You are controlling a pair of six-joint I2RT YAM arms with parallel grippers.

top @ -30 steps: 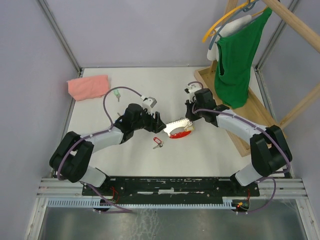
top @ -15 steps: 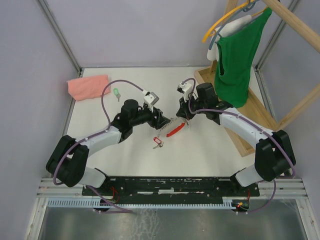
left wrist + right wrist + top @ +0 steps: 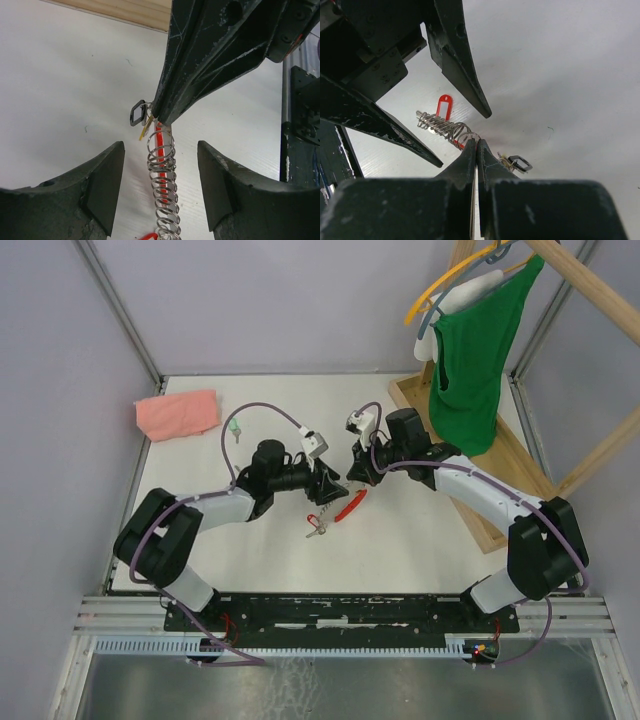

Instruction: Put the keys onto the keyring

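Note:
The keyring (image 3: 162,185) is a coil of small metal loops with a red band (image 3: 350,506) and a black tag (image 3: 137,113). My right gripper (image 3: 476,142) is shut on its end and holds it above the table; it also shows in the top view (image 3: 358,472). My left gripper (image 3: 160,170) is open, its fingers (image 3: 102,185) on either side of the coil without touching it; in the top view (image 3: 326,486) it faces the right one. A red-tagged key (image 3: 318,526) lies below them. A green-tagged key (image 3: 233,427) lies far left. No blue-tagged keys show.
A pink folded cloth (image 3: 177,413) lies at the back left. A wooden rack base (image 3: 490,470) runs along the right side, with a green shirt (image 3: 472,360) on a hanger above it.
The two grippers have come close together over the table's middle. The keyring has been lifted and now hangs from the right gripper, its red band drooping. The left wrist has turned.

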